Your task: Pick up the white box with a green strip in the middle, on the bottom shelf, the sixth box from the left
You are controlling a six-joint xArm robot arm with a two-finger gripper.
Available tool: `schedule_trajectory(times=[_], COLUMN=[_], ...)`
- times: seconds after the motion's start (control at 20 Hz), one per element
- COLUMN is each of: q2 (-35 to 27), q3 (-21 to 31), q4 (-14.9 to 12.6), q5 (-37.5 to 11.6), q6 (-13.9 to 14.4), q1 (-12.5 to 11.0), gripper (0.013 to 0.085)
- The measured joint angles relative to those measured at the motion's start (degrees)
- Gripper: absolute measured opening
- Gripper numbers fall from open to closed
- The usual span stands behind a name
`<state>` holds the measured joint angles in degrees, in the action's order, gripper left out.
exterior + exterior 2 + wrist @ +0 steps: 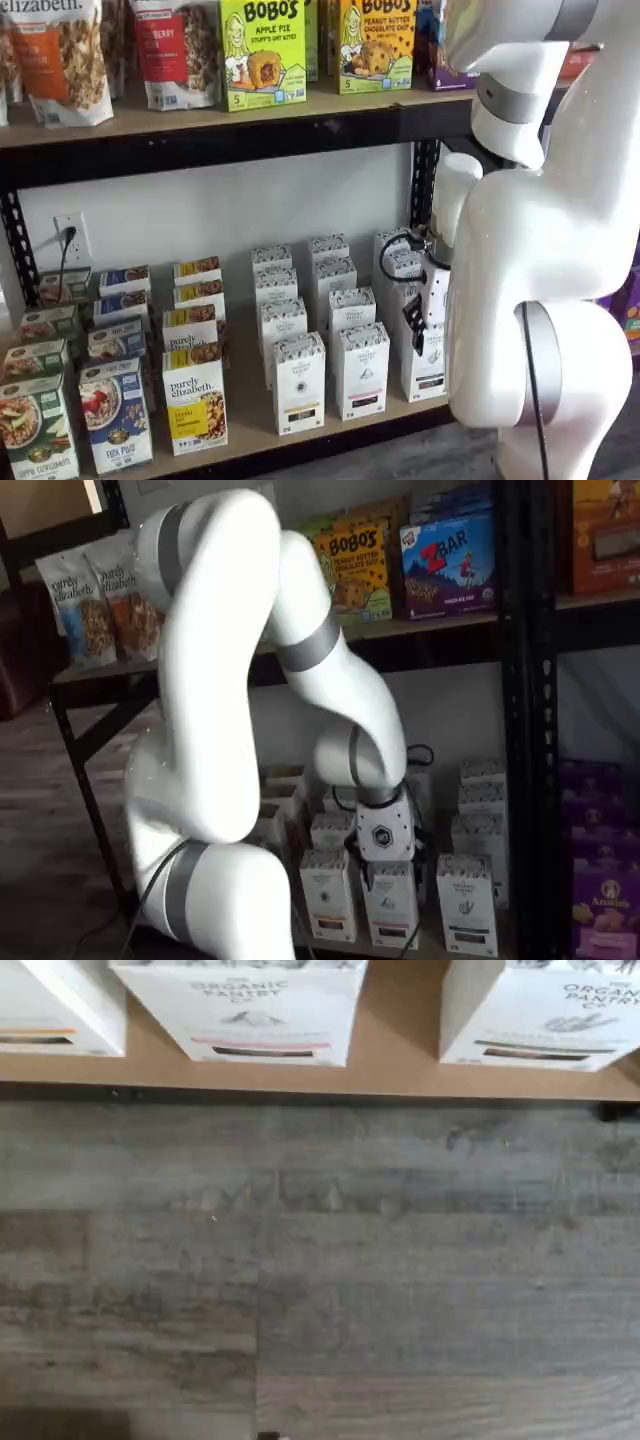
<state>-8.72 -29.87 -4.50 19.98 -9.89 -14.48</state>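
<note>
The white box (pixel 545 1015) with a green strip stands on the bottom shelf (pixel 400 1070), beside a pink-strip box (pixel 262 1015) and an orange-strip box (pixel 55 1010). In both shelf views it is the rightmost front white carton (pixel 428 368) (pixel 465 905). My gripper (pixel 414 338) hangs low in front of the shelf, just before the pink-strip box and partly hiding this carton. Its black fingers show side-on, but they are open. They hold nothing that I can see. The gripper's white body (pixel 385 835) hangs above the front white cartons.
Two more white cartons (pixel 298 382) (pixel 360 368) stand left of the target, with rows behind. Colourful granola boxes (pixel 195 400) fill the shelf's left. A black upright (pixel 530 730) stands to the right. Grey wood floor (pixel 320 1280) lies in front. The arm (pixel 540 250) blocks the right side.
</note>
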Motion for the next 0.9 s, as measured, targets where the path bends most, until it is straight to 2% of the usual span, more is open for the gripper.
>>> schedule_trajectory(times=[0.05, 0.25, 0.3, 0.4, 0.45, 0.5, 0.7, 0.8, 0.9], q2=[-1.48, -6.82, -8.12, -11.24, -12.74, -13.71, -17.95, -19.84, -21.43], q3=[-1.06, -4.99, -6.13, -9.52, -11.08, -12.05, -16.61, -19.18, -21.17], q4=[-1.37, -3.79, -7.66, -20.45, -22.95, -22.78, -15.42, -16.26, -14.19], q5=[-0.47, -3.33, -4.03, -4.33, -4.29, -4.39, -4.42, -3.33, -2.9], q6=[0.98, 2.22, 5.44, 16.26, 18.29, 17.97, 10.67, 10.98, 8.77], q1=[-0.3, -1.47, -2.06, -3.54, -3.86, -3.97, -4.17, -4.56, -4.74], gripper=[0.085, 0.085, 0.085, 0.085, 0.085, 0.085, 0.085, 0.085, 0.085])
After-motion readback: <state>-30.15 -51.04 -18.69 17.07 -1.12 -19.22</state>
